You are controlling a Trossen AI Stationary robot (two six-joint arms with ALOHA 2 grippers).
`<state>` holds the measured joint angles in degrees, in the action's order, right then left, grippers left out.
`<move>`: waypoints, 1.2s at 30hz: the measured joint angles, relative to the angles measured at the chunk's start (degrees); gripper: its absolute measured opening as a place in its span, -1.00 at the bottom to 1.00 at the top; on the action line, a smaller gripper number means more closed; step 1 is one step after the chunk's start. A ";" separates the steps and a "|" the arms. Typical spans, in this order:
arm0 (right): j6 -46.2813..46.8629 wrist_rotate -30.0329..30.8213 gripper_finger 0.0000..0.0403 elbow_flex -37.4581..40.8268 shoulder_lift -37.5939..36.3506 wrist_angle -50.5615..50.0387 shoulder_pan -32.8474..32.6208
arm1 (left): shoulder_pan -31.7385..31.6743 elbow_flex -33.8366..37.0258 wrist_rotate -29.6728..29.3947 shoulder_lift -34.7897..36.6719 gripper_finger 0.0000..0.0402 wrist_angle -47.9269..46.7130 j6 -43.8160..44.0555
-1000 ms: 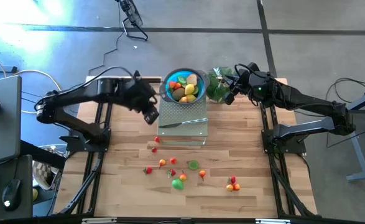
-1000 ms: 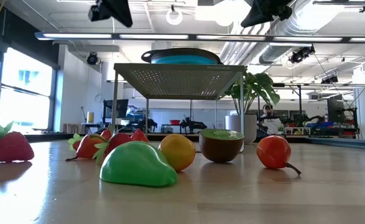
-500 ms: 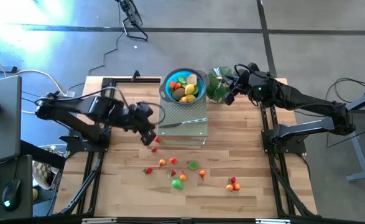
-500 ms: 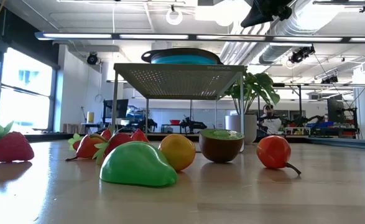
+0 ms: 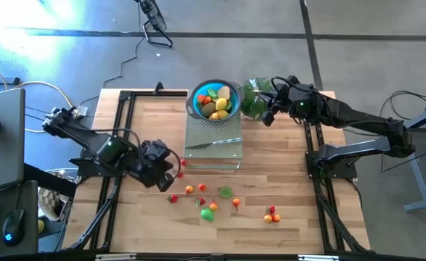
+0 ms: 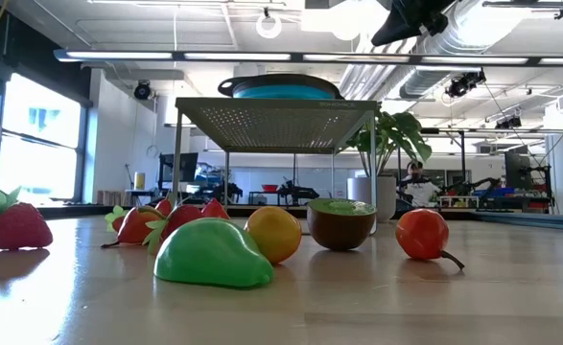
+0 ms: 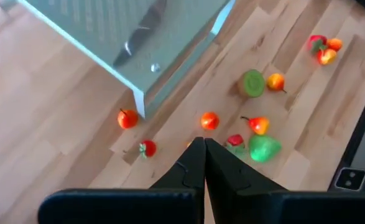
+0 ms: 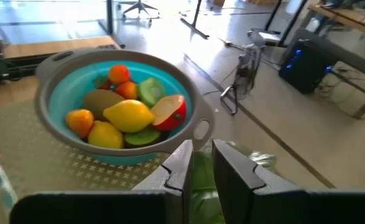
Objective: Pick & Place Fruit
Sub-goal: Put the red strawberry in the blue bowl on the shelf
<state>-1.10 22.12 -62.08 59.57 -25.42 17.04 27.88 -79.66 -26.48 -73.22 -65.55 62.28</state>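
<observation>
Several small toy fruits lie loose on the wooden table near its front: a green pear, a kiwi half, strawberries and orange-red pieces. More fruit fills the blue bowl, which stands on a perforated metal rack. My left gripper hangs shut above the table by the rack's near left corner, over a red fruit; its own view shows the fingers closed together. My right gripper waits beside the bowl, above the plant, with a narrow gap between its fingers.
A slim silver knife lies on the rack. A leafy green plant stands right of the bowl, under my right gripper. Bare wood lies left of the rack and along the near edge. Dark frame rails run along both table sides.
My left arm has swung from beside the bowl's left side toward the near edge and downward, ending over the loose fruit by the rack's near left corner; it has left the low view's top. Fruit, bowl and right arm have kept still.
</observation>
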 joint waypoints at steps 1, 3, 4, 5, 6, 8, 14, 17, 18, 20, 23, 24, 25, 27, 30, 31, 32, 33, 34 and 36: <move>0.01 -0.73 -0.74 0.00 0.00 -0.11 0.00 | 0.34 1.69 -0.02 0.14 -1.00 1.54 1.08; 0.01 -1.67 -0.74 0.00 0.00 -0.20 0.00 | 0.41 5.16 0.66 0.35 -1.00 4.81 3.01; -0.03 -1.72 -0.74 0.00 0.00 -0.20 -0.01 | 0.41 7.00 1.90 0.36 -1.00 6.47 4.02; -0.06 -1.74 -0.74 0.00 0.00 -0.20 -0.02 | 0.41 8.74 3.62 0.36 -1.00 8.17 4.67; -0.07 -1.71 -0.74 0.00 0.00 -0.27 0.00 | 0.34 10.43 5.18 0.39 -1.00 10.25 5.14; -0.33 -1.71 -0.74 0.00 0.00 -0.61 0.00 | 0.28 13.26 8.44 0.40 -1.00 12.71 5.93; -0.68 -1.74 -0.74 0.00 0.00 -1.95 0.00 | 0.30 22.04 19.30 0.43 -1.00 24.55 6.56; -0.70 -1.74 -0.74 0.00 0.00 -3.61 0.00 | 0.28 25.81 22.64 0.43 -1.00 28.78 8.47; -0.70 -1.74 -0.74 0.00 0.00 -4.10 0.00 | 0.28 26.74 23.80 0.43 -1.00 29.49 9.38; -0.70 -1.77 -0.74 0.00 0.00 -4.99 0.00 | 0.28 28.10 26.24 0.37 -1.00 29.51 9.97; -0.69 -3.17 -0.74 0.00 0.00 -5.65 0.00 | 0.29 29.34 27.87 0.28 -1.00 29.45 9.43; -0.69 -3.34 -0.74 0.00 0.00 -5.56 0.00 | 0.28 29.68 27.89 0.28 -1.00 29.44 8.98; -0.68 -3.70 -0.74 0.02 0.00 -5.57 0.00 | 0.28 30.00 27.89 0.28 -1.00 29.47 8.81; -0.68 -4.38 -0.74 0.00 0.00 -5.58 0.00 | 0.26 30.86 27.89 0.28 -1.00 29.59 8.68; -0.70 -4.45 -0.74 0.00 0.00 -5.67 0.00 | 0.28 32.19 28.61 0.25 -1.00 29.53 8.64; -0.68 -4.44 -0.74 0.00 0.00 -5.67 0.00 | 0.28 32.61 28.97 0.25 -1.00 29.51 8.63; -0.70 -4.45 -0.74 0.00 0.00 -5.67 0.00 | 0.28 32.97 29.15 0.25 -1.00 29.45 8.61; -0.70 -4.45 -0.74 0.00 0.00 -5.67 0.00 | 0.28 33.29 29.13 0.25 -1.00 29.45 8.57; -0.70 -4.45 -0.74 0.00 0.00 -5.69 0.00 | 0.28 33.57 29.13 0.25 -1.00 29.45 8.57; -0.70 -4.42 -0.74 0.00 0.00 -5.68 0.00 | 0.28 33.84 29.11 0.25 -1.00 29.43 8.64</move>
<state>-1.80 17.69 -62.08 59.57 -31.10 17.04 28.16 -45.83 2.63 -72.97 -36.12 70.91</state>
